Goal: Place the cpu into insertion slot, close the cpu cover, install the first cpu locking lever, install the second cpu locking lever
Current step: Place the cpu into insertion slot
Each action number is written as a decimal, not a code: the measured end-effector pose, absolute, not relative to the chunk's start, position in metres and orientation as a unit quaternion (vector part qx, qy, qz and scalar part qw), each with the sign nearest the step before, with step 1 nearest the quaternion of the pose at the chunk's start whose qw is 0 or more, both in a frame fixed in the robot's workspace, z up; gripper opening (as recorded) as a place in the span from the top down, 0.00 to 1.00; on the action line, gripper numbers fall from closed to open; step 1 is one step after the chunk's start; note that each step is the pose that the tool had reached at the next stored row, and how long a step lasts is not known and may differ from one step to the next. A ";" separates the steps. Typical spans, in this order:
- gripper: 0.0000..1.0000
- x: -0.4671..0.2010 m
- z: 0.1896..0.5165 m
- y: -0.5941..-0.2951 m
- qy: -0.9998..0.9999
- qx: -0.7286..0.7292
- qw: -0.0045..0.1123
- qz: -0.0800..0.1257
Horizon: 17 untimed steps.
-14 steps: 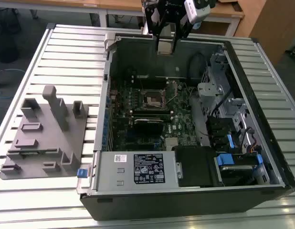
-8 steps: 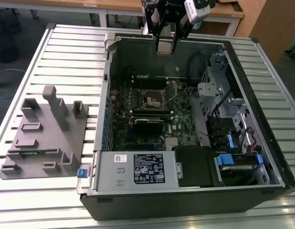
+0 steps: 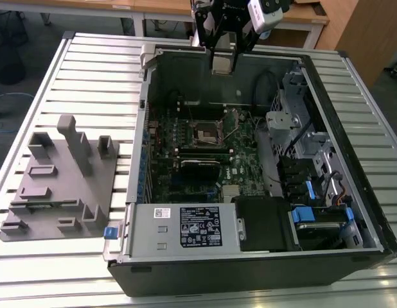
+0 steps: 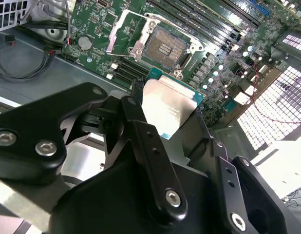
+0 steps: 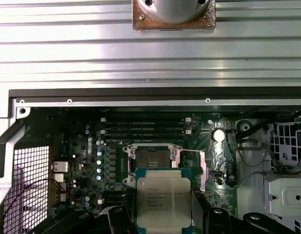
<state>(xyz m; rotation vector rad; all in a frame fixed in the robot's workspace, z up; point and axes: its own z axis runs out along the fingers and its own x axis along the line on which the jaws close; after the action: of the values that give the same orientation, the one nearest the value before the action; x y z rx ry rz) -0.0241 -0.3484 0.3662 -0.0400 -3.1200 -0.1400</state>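
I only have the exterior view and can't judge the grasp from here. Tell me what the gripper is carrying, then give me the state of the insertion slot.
Observer: In the first wrist view the gripper is shut on the cpu, clamping two opposite edges, with the silver top facing the camera.
Operator: Now the slot.
Observer: In the second wrist view the insertion slot is uncovered. Its contact field is exposed and no chip sits in it.
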 end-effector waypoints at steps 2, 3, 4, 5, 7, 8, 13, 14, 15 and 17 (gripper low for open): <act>0.46 -0.024 0.366 -0.348 -0.999 -0.013 0.009 -0.045; 0.46 -0.024 0.366 -0.348 -0.999 -0.013 0.009 -0.045; 0.46 -0.024 0.366 -0.348 -0.999 -0.013 0.009 -0.045; 0.46 -0.024 0.366 -0.348 -0.999 -0.013 0.009 -0.045; 0.46 -0.024 0.365 -0.348 -0.999 -0.013 0.009 -0.045; 0.46 -0.024 0.365 -0.348 -0.999 -0.013 0.009 -0.045; 0.46 -0.024 0.364 -0.348 -0.999 -0.013 0.009 -0.045; 0.46 -0.024 0.364 -0.348 -0.999 -0.013 0.009 -0.045; 0.46 -0.024 0.363 -0.348 -0.999 -0.013 0.009 -0.045; 0.46 -0.024 0.363 -0.348 -0.999 -0.013 0.009 -0.045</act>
<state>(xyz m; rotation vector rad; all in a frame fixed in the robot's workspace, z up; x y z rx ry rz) -0.0241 -0.3484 0.3627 -0.0400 -3.1200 -0.1392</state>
